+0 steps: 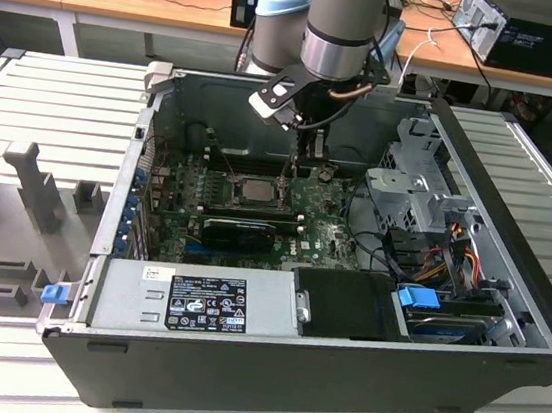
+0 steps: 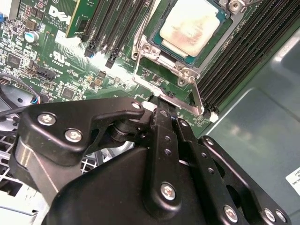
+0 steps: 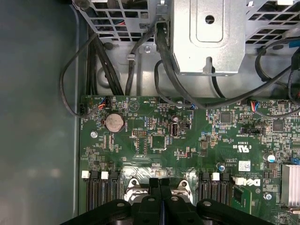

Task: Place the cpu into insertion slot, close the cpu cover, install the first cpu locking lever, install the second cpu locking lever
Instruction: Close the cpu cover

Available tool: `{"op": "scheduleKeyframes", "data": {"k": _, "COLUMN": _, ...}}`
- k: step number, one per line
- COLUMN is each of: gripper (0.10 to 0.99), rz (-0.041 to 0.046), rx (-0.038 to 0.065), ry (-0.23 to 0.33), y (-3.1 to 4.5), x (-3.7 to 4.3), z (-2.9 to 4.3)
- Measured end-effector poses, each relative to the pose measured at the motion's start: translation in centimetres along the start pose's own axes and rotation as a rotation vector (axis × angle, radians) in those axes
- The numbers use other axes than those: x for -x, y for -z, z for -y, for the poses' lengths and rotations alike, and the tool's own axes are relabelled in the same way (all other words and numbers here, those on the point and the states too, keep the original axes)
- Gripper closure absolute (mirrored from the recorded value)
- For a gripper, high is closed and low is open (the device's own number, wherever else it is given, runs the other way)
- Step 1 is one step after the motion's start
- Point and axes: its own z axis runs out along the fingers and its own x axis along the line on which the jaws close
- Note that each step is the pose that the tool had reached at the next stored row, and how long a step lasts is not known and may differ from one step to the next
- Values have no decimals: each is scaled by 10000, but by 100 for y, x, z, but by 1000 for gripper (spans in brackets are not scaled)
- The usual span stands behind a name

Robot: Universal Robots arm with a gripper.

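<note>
Cpu (image 2: 190, 23) lies flat, metal face pointing up.

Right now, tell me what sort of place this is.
Probably a robotics lab workbench: an opened computer case on a slatted metal table, a robot arm reaching into it, wooden desks with more computers behind.

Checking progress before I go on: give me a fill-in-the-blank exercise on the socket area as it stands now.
1. The cpu lies ____ the insertion slot.
2. The cpu cover around it is ____.
3. The claw hovers nearest a metal locking ____.
Missing words: inside; open; lever.
</note>
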Motion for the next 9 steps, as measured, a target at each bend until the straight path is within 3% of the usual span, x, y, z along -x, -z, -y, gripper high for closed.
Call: {"op": "scheduleKeyframes", "data": {"k": 9, "gripper": 980, "rz": 0, "rx": 0, "ry": 0, "y": 0, "x": 0, "z": 36}}
